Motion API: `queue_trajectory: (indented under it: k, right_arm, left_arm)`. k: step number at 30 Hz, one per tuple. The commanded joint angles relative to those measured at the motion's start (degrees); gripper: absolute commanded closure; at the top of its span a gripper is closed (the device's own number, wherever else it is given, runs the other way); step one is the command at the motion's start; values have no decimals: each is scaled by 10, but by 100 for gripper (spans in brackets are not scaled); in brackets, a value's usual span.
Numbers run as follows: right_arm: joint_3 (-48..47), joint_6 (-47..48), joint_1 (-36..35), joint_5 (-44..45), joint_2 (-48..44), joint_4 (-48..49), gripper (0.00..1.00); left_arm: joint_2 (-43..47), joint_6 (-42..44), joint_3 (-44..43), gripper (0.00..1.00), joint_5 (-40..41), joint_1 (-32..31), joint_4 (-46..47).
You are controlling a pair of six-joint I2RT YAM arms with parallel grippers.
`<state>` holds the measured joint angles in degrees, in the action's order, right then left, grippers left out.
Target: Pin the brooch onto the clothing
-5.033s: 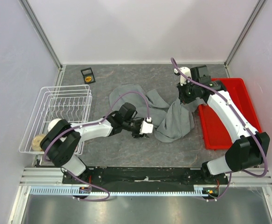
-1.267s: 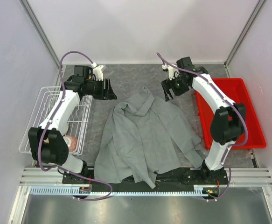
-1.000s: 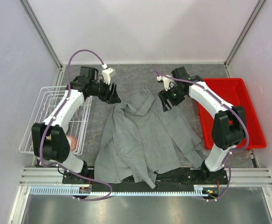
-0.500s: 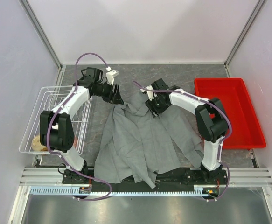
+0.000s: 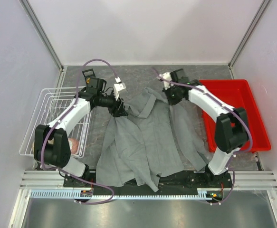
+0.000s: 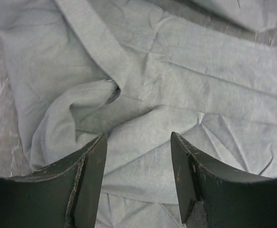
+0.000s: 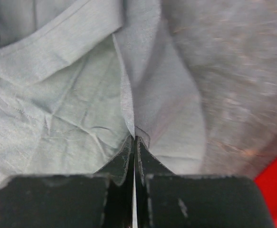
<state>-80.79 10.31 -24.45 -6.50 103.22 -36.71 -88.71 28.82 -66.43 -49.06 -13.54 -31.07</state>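
The grey shirt (image 5: pixel 145 137) lies spread on the table, its collar end toward the back. My left gripper (image 5: pixel 120 111) is open just above the shirt's upper left part; in the left wrist view (image 6: pixel 138 142) the jaws stand apart over creased cloth (image 6: pixel 176 95). My right gripper (image 5: pixel 172 99) is shut on a fold of the shirt's edge, seen pinched between the jaws in the right wrist view (image 7: pixel 132 138). A small black case (image 5: pixel 87 73) sits at the back left, partly behind the left arm. The brooch can be seen in it.
A white wire rack (image 5: pixel 43 118) stands at the left with a round tan thing (image 5: pixel 73 144) in its near corner. A red bin (image 5: pixel 252 118) stands at the right. Grey walls close in the back and sides.
My right gripper has moved down and a little to the left and is now shut on the shirt's edge. My left gripper has shifted back and to the left over the shirt's upper left.
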Motion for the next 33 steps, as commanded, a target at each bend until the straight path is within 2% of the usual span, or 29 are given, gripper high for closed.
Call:
queue_trajectory:
  k: [1,4,8,17,19,21,22,23,25,26,27,28,29,30,32,33]
  right_arm:
    - [-24,-6,40,-25,-44,-20,100]
    - [-24,-16,55,-39,-51,-31,100]
    - [-25,-21,67,-40,-78,-43,100]
    - [-26,-29,93,-29,-135,-68,100]
    - [-22,-29,97,-24,-145,-72,100]
    - [-19,-26,99,-22,-151,-77,100]
    - [-20,-24,100,-18,-158,-79,100]
    - [-23,-19,101,-15,-159,-83,100]
    - [-35,-14,105,-7,-162,-93,100]
    - [-39,-13,107,5,-163,-97,100]
    - [-45,-8,112,13,-162,-99,100]
    - [-48,-6,114,20,-158,-96,100]
    - [-51,-5,118,38,-152,-95,100]
    - [-59,-5,121,44,-146,-93,100]
    - [-69,-9,135,56,-123,-79,100]
    - [-81,-12,138,61,-115,-73,100]
  left_arm:
    - [38,170,49,38,31,-46,85]
    - [39,206,77,36,102,-97,137]
    - [3,236,78,33,142,-140,186]
    - [-102,344,61,33,196,-173,212]
    - [-117,372,59,34,201,-176,212]
    - [-122,381,58,42,208,-177,220]
    - [-121,367,55,49,204,-177,232]
    - [-111,354,52,66,196,-176,235]
    - [-96,317,32,78,134,-164,211]
    - [-84,298,23,88,111,-161,205]
    - [-82,232,6,94,88,-156,210]
    - [-84,196,-5,98,80,-143,219]
    - [-98,163,-18,98,74,-135,222]
    - [-109,95,-47,98,74,-127,229]
    - [-137,24,-101,98,94,-102,252]
    - [-166,-41,-121,98,120,-93,257]
